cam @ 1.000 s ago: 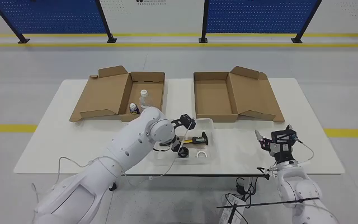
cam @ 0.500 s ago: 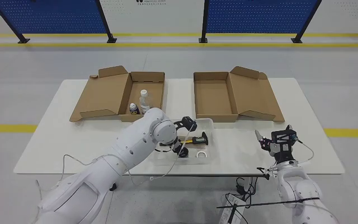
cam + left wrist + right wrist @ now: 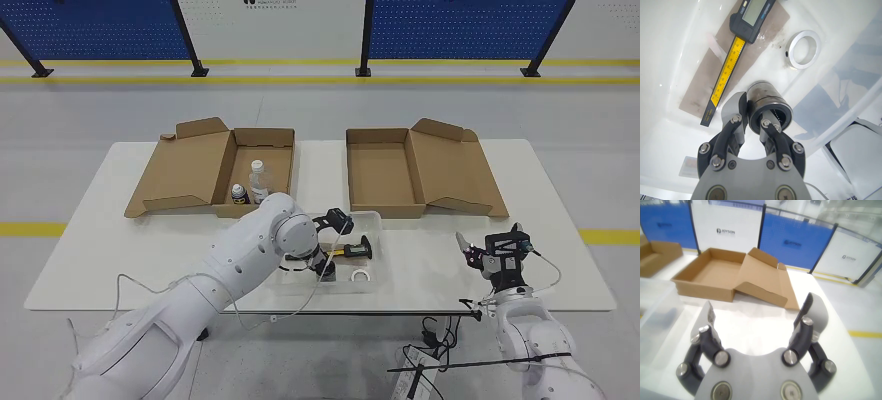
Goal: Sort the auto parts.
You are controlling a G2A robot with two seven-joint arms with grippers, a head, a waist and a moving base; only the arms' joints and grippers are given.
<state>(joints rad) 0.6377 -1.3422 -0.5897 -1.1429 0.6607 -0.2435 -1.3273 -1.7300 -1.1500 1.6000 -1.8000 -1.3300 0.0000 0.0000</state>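
White counter (image 3: pixel 560 230), blue fence panels (image 3: pixel 100 28) behind it.

Your left jaws are down inside the clear bin (image 3: pixel 372 214) and clamped on the steel bearing sleeve (image 3: pixel 768 106). One finger (image 3: pixel 770 116) is in the bore and the other finger's pad (image 3: pixel 743 106) is pressed on the outer wall, so they pinch the sleeve wall between them. The sleeve sits tilted, with its open end toward the wrist and its far end low by the bin floor. You can't tell from these views whether it touches the floor.

Ahead of the left jaws:
- The digital caliper (image 3: pixel 734 56) lies flat on a brown patch (image 3: pixel 704 81) of the bin floor. Its display end points away and its beam tip is just beside the outer finger, apart from the sleeve.
- The aluminium ring (image 3: pixel 790 51) lies flat beyond the sleeve, near it but not touching, and beside the caliper head.

Farther beyond the left jaws, outside the bin, is the left cardboard box (image 3: pixel 180 180). A clear bottle (image 3: pixel 258 178) and a white-capped dark bottle (image 3: pixel 238 192) stand in its tray.

Your right jaws are spread wide and grip nothing. They hang over bare counter, well apart from the bin. The right cardboard box (image 3: pixel 715 268) sits ahead of them with its lid flap folded out flat.
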